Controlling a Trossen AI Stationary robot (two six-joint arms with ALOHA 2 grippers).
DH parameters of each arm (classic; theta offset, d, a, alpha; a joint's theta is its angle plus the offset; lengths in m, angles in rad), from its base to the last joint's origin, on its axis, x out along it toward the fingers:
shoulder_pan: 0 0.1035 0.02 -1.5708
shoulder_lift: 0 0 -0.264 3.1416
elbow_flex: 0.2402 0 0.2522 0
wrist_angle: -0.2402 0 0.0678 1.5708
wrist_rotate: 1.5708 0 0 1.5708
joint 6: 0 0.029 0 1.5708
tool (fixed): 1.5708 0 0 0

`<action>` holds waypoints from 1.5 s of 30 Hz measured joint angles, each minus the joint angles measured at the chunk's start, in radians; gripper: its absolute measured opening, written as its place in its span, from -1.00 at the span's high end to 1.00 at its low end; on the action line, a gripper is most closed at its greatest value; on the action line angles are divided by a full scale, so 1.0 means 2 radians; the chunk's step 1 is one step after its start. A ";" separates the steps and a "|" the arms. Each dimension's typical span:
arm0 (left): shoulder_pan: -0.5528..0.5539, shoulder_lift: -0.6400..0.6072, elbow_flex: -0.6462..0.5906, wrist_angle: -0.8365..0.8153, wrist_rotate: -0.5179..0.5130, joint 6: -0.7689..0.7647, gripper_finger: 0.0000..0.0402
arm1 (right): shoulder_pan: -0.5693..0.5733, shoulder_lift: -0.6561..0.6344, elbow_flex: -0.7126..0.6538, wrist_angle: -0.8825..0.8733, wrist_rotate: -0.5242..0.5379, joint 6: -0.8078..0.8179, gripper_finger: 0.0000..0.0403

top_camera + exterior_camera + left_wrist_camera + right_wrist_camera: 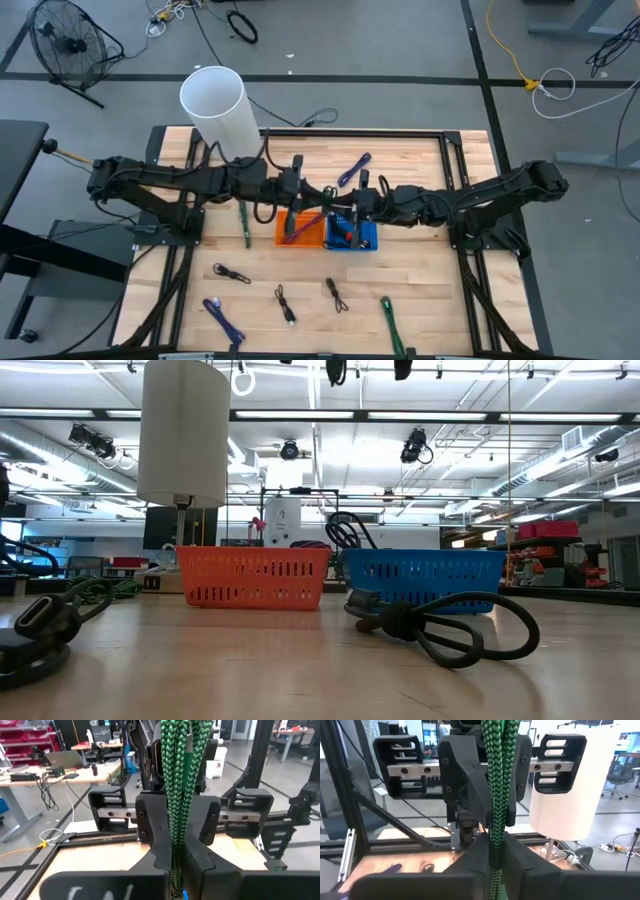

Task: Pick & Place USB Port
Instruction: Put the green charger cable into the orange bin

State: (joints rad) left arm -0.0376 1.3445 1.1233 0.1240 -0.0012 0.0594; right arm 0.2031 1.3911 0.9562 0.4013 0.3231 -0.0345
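Observation:
A green braided cable (pixel 176 780), bundled in several strands, stands upright between my two grippers, which face each other fingertip to fingertip. In the high view they meet above the far rims of the orange basket (pixel 298 232) and the blue basket (pixel 352 238). My left gripper (pixel 175 854) reaches in from the table's left and is shut on the cable. My right gripper (pixel 495 851) reaches in from the right and is shut on the same cable (pixel 496 775). The cable's lower end is hidden behind the fingers. My left gripper pinches the green cable's bundled strands (pixel 175 837) between its two fingers, coming level from the table's left, fingers across the bundle. The bundle rises upright above the fingers, lifted clear of the table. My right gripper pinches the same bundle (pixel 495 832) between its two fingers, level from the table's right, fingers across the strands. The strands run straight up past the fingers, in front of the other gripper.
A tall white cylinder (pixel 215 108) stands at the far left of the table. Loose cables lie around: a green one (pixel 243 222) left of the orange basket, purple (pixel 353 168) beyond the baskets, black ones (pixel 232 273) (pixel 335 292), purple (pixel 225 318) and green (pixel 390 315) near the front edge.

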 joint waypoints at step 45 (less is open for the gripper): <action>-0.028 0.061 -0.124 -0.174 -0.079 -0.217 0.91 | 0.000 -0.012 0.000 -0.108 0.145 -0.006 0.17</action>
State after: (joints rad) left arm -0.0935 1.4669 0.8749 -0.2246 -0.1585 -0.3737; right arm 0.2039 1.3666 0.9562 0.1858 0.6128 -0.0460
